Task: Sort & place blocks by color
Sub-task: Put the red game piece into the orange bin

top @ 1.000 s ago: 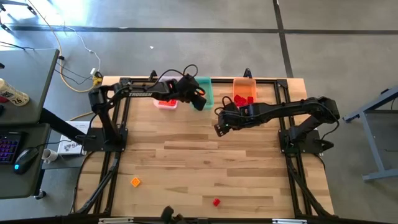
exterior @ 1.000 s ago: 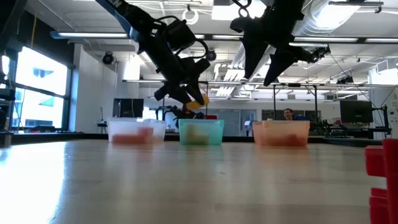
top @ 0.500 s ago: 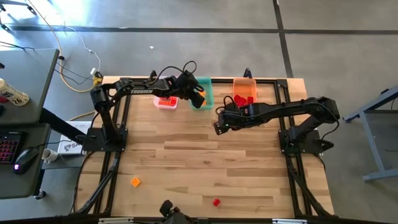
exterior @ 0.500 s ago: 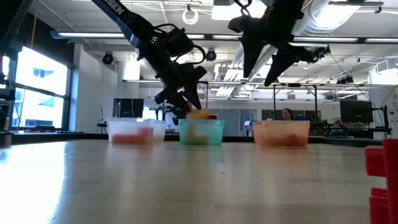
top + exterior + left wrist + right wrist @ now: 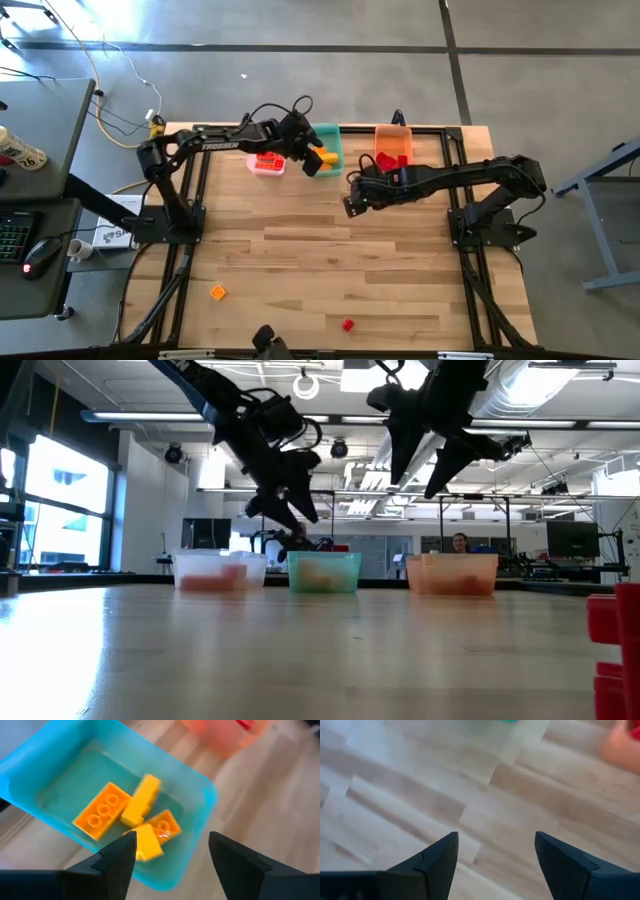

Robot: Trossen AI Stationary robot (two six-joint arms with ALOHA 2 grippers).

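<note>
Yellow-orange blocks (image 5: 131, 820) are seen lying in the teal bin (image 5: 200, 805) at the far edge of the table (image 5: 330, 260), with the left gripper (image 5: 170, 851) held open and empty right above it, while the right gripper (image 5: 495, 851) is spread open over bare wood nearby.

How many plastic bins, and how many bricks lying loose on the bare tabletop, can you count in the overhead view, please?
Rectangular plastic bins: 3 (clear, teal, orange)
Small plastic studded bricks loose on the wooden table: 2 (orange, red)
Total: 5
</note>
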